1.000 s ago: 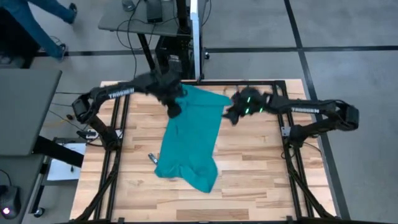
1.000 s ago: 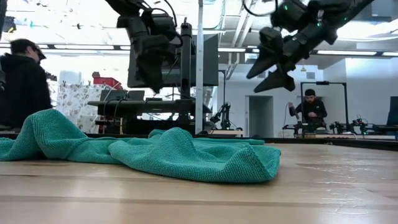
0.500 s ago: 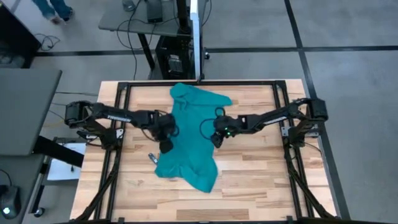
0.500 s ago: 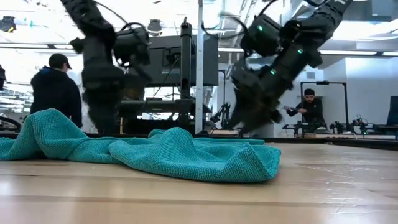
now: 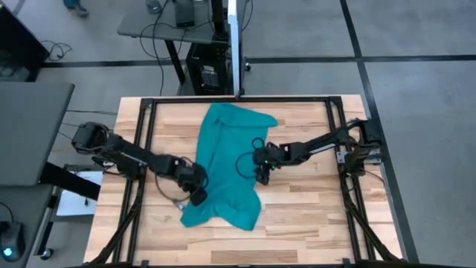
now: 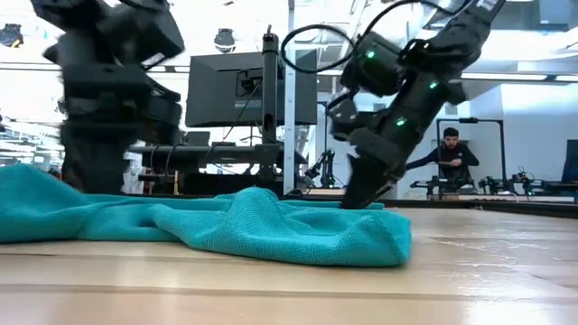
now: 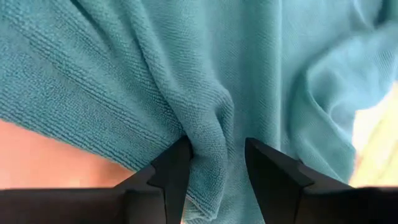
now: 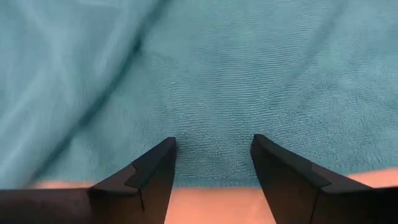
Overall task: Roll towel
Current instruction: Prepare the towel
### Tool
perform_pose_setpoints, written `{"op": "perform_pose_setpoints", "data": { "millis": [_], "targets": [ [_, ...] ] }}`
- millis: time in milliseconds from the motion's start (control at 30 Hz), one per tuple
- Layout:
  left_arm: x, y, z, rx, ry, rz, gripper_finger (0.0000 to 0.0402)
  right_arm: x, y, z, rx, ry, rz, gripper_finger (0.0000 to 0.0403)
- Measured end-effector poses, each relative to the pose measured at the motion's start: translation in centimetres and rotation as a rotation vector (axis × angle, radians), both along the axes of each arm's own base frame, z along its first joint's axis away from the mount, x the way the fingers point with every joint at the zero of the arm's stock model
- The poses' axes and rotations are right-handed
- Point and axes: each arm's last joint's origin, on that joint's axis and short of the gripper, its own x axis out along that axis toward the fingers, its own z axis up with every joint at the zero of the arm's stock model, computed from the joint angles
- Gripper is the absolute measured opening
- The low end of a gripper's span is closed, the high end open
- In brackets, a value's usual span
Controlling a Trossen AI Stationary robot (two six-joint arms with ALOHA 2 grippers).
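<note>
The towel (image 5: 227, 160) is plain teal, without pattern, its weave showing as fine ribbing up close. The table (image 5: 297, 216) is pale wood in light and tan planks, framed in black. Both arms are dark; the right arm (image 6: 397, 90) carries small green lights.

- You see the teal towel (image 6: 226, 230) lying rumpled on the wooden table (image 6: 452, 280).
- Your right gripper (image 6: 359, 194) touches its right edge.
- A seated person (image 6: 449, 162) shows behind.
</note>
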Motion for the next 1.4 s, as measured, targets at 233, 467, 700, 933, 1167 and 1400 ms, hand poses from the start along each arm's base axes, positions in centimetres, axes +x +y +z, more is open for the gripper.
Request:
{"op": "perform_pose_setpoints", "data": {
  "millis": [233, 467, 700, 933, 1167, 1400],
  "targets": [
    [-1.4, -5.2, 0.3, -0.112, -0.031, 0.113, 0.014, -1.9, 5.6, 1.9, 0.069, 0.025, 0.184, 0.02],
    [-0.2, -5.1, 5.9, -0.111, -0.117, 0.159, 0.014, -4.0, 6.1, 7.0, 0.113, -0.088, 0.166, 0.02],
    [2.6, 2.6, 12.9, 0.15, -0.333, 0.238, 0.014, -4.1, 2.6, 10.5, 0.085, -0.284, -0.086, 0.02],
    [6.3, 15.1, 11.1, 0.244, -0.431, 0.222, 0.014, -1.4, 0.9, 7.2, 0.191, -0.281, -0.345, 0.02],
    [7.8, 22.8, 4.7, 0.221, -0.433, 0.181, 0.014, 1.4, 1.4, 2.1, 0.32, -0.283, -0.515, 0.02],
    [8.1, 25.5, 1.5, 0.304, -0.281, 0.111, 0.014, 2.1, 2.5, 0.3, 0.411, -0.29, -0.586, 0.02]
  ]
}}
